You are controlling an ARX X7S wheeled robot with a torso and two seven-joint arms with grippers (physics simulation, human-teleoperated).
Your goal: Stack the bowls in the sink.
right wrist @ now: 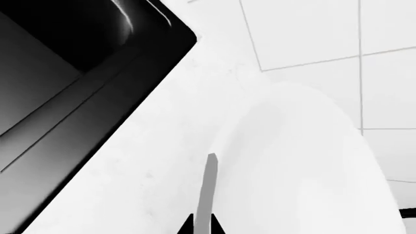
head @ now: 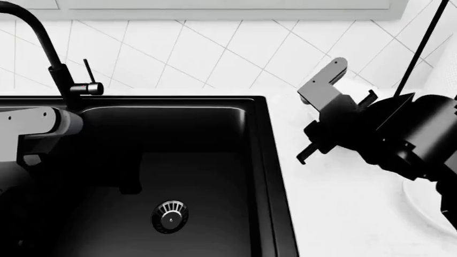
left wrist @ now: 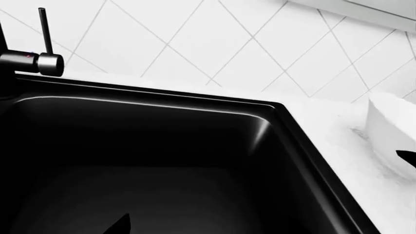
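White bowl [right wrist: 305, 170]: on the surface right of the sink [head: 275, 160], directly beneath your right pincer [right wrist: 206, 195], one finger over its rim. Pincer's grip: cannot tell.

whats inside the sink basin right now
Inside the sink only the round metal drain shows on the basin floor; no bowl is visible in it. The left arm covers the basin's left part, so what lies there cannot be seen.

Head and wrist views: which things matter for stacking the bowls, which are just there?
Job:
bowl on the counter by the right gripper
sink, basin holds no bowl
left gripper, down in the basin

Just there:
faucet
drain
tiled wall
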